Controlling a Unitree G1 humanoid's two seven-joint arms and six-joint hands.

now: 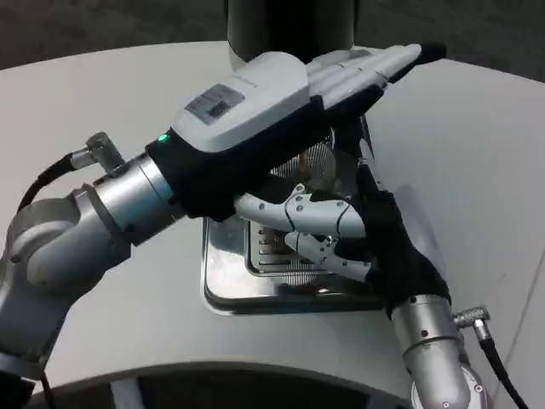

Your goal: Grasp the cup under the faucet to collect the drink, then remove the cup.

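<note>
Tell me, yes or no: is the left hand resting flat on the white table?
No. The left hand is raised above the shiny metal drip tray, fingers stretched toward the dark dispenser.

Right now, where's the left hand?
In the head view the left hand reaches in from the left across the middle of the picture, fingers pointing upper right, above the metal drip tray and over the right hand.
</note>
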